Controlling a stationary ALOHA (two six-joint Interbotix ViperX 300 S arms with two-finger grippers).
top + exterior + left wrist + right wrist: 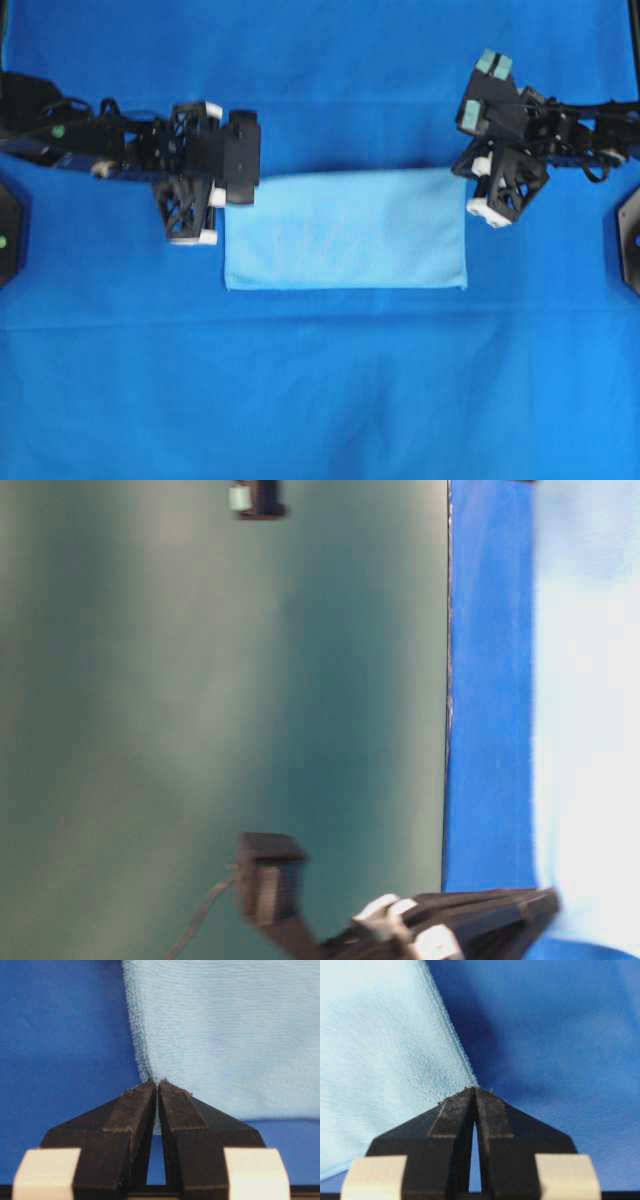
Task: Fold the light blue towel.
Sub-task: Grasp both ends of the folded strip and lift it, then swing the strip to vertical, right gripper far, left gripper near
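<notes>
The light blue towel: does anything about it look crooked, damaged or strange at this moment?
Nothing stands out. The light blue towel lies as a neat rectangle on the royal-blue cloth, edges straight, with the left gripper and right gripper each shut on a corner.

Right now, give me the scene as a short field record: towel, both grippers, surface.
towel: light blue towel, lying as a wide rectangle, far edge lifted slightly at its two corners
left gripper: left gripper shut on the towel's far left corner
right gripper: right gripper shut on the towel's far right corner
surface: deep blue cloth spread under everything
fold state: near edge flat on the cloth; whether it is already doubled cannot be told
</notes>
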